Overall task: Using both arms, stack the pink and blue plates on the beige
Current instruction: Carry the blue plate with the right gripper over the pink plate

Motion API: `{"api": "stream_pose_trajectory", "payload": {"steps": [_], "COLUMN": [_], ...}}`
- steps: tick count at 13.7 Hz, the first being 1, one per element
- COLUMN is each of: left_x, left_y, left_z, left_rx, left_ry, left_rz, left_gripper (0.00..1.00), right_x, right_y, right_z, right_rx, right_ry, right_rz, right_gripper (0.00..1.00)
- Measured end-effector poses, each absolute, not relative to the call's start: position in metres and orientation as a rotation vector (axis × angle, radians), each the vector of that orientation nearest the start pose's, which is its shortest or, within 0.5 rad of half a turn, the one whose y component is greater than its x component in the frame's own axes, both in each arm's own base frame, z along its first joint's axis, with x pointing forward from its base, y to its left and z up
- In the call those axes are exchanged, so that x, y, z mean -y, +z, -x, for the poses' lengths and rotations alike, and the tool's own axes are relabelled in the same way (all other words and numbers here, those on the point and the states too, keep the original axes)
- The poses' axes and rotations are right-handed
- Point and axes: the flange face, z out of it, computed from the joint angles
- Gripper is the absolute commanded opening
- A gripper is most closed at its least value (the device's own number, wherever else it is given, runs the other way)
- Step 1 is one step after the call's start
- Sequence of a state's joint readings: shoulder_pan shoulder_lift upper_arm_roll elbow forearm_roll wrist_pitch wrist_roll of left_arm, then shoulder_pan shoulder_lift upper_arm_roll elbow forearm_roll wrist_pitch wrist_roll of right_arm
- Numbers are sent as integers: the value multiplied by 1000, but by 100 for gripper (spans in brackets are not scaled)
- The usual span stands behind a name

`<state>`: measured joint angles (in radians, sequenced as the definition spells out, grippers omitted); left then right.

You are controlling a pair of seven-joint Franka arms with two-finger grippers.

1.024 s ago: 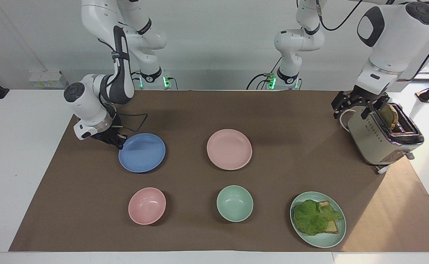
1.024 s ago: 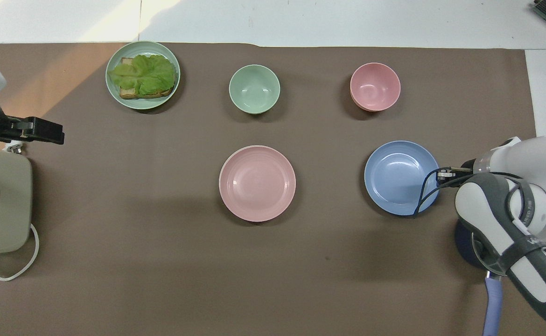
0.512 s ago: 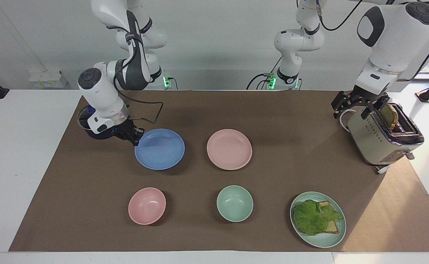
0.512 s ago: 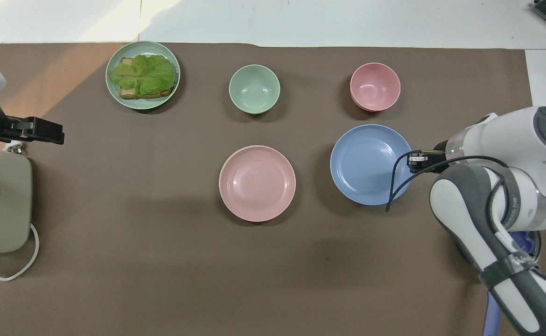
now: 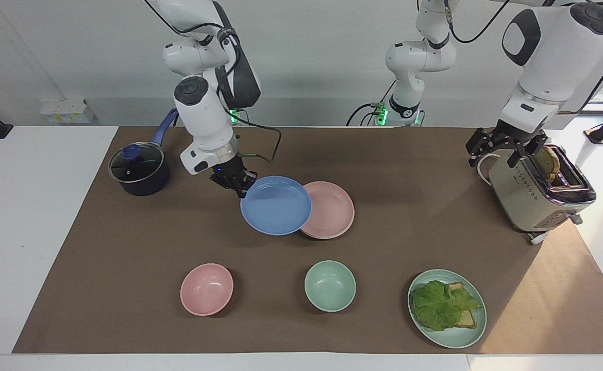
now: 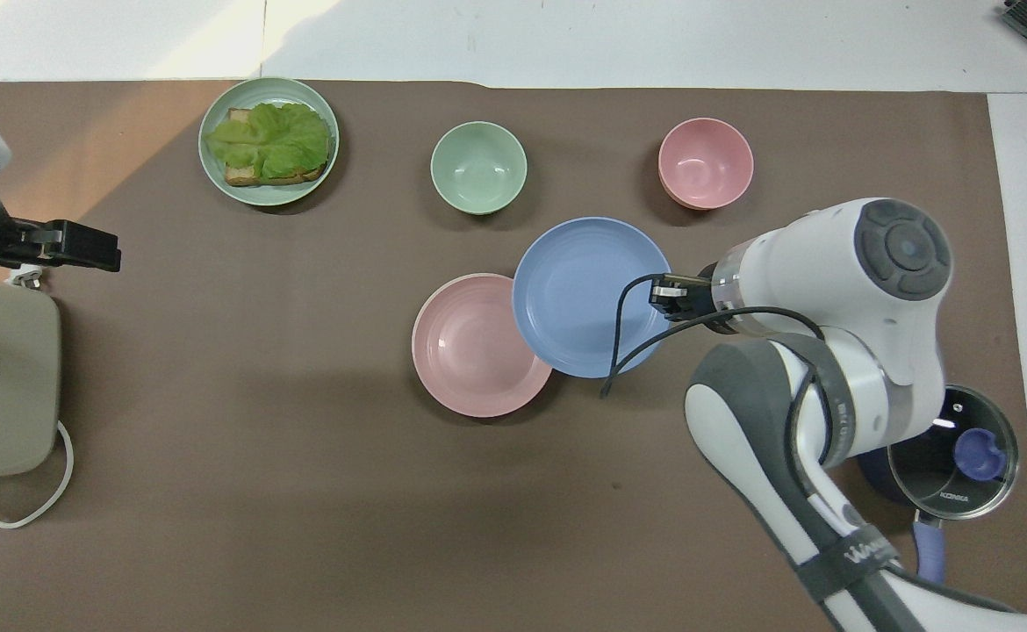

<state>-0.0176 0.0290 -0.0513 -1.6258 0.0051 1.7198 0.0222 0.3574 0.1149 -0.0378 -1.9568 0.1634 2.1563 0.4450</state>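
Observation:
My right gripper (image 5: 240,186) is shut on the rim of the blue plate (image 5: 275,206), on the side toward the right arm's end of the table. It holds the plate lifted and about level. In the overhead view the blue plate (image 6: 588,294) overlaps one edge of the pink plate (image 6: 474,351). The pink plate (image 5: 332,211) lies flat on the brown mat mid-table. My left gripper (image 5: 500,152) hangs open over the toaster's end and waits there. The beige plate is out of view.
A dark pot with a glass lid (image 5: 139,170) stands at the right arm's end. Farther from the robots sit a pink bowl (image 5: 206,288), a mint-green bowl (image 5: 330,286) and a green plate (image 5: 456,340) with lettuce on bread. The toaster (image 5: 538,193) holds a bread slice.
The right arm has lifted the blue plate and carried it toward the table's middle until it overlaps the pink plate's edge, uncovering the pot. The left arm has not moved.

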Motion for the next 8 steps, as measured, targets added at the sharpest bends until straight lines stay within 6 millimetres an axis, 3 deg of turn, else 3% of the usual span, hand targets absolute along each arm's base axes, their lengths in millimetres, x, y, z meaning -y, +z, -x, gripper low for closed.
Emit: {"api": "stream_pose_trajectory", "payload": {"steps": [4, 8], "left_x": [39, 39], "left_y": [595, 595], "left_z": [-575, -575], "left_rx": [-144, -144], "left_ry": [-102, -102], "left_rz": [3135, 3135], "left_gripper": [100, 100], "right_x": [-245, -269], "right_y": [402, 378], "right_z": [-540, -527], "right_rx": [-311, -330], "right_ry": [12, 10], "right_rz": [2976, 2976], "right_gripper": [0, 0]}}
